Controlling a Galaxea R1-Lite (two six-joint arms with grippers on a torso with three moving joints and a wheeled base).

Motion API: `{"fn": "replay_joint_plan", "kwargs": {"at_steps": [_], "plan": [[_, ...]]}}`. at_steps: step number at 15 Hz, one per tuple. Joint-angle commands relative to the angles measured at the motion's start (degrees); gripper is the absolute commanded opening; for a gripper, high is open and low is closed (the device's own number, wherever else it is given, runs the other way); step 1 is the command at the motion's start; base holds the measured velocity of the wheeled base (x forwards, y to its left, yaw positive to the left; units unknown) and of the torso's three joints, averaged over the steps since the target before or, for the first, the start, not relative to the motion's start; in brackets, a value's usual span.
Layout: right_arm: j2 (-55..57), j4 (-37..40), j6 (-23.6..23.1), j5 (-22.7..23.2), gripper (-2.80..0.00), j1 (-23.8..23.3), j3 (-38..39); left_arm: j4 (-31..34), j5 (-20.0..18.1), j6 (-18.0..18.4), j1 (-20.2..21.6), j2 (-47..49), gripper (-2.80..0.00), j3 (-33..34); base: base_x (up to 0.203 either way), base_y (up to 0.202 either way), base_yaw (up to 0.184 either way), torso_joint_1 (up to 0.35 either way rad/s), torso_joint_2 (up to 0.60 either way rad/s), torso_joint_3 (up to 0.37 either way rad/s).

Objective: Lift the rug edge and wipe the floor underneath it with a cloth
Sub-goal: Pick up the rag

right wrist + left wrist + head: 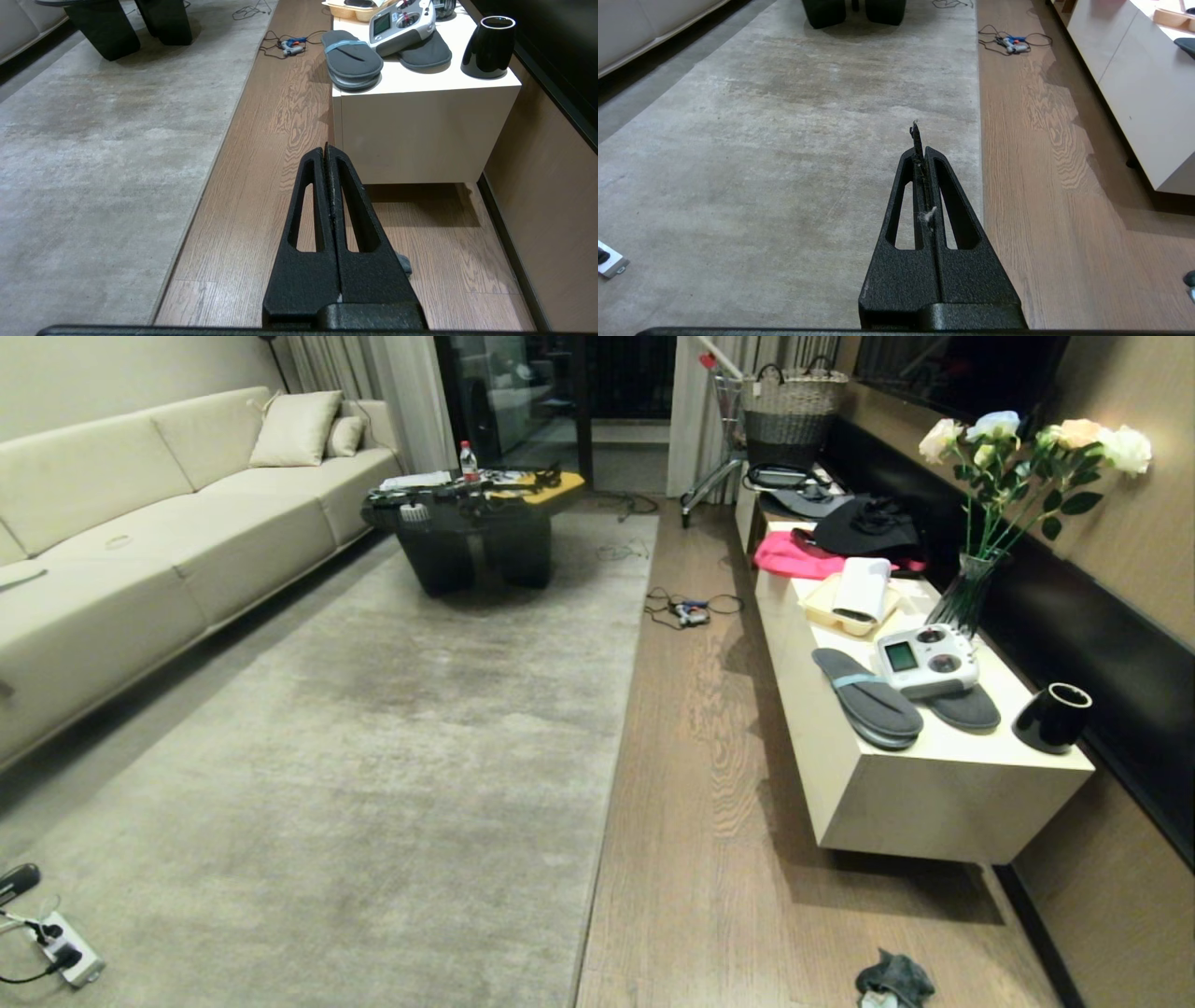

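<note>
The left gripper (921, 140) is seen only in its own wrist view, where the two black fingers (945, 200) are pressed fully together; nothing is held between them, only some small bits of pale fluff are stuck along the seam. It is held in the air above the rug, close to the rug edge (980, 154), and it touches nothing. The right gripper (325, 151) is also seen only in its wrist view, its fingers (350, 205) are closed against each other in the same way, and it is empty. It is held above the floor (261, 186), between the rug and the low cabinet (420, 130). In the head view no arm is visible. The rug edge (616, 728) lies flat on the floor (709, 784) and runs straight from near to far, with the bare wooden strip on its right. The cloth (894, 978) is found crumpled on the floor at the near right, well apart from the rug edge, near the cabinet's near end. In the right wrist view only a small grey part of it (404, 264) is seen behind the fingers.
</note>
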Motion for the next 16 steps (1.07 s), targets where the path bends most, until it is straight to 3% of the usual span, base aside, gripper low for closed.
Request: {"fn": "replay_joint_plan", "kwargs": {"at_steps": [1, 16], "plan": [[0.05, -0.02, 0.03, -0.02, -2.80, 0.02, 0.00, -0.02, 0.02, -0.08, 0.00, 0.09, -2.80, 0.00, 0.000, 0.000, 0.000, 0.000, 0.00, 0.000], [0.00, -0.02, 0.03, -0.02, -2.80, 0.02, 0.00, -0.02, 0.02, -0.08, 0.00, 0.09, -2.80, 0.00, 0.000, 0.000, 0.000, 0.000, 0.00, 0.000]]}}
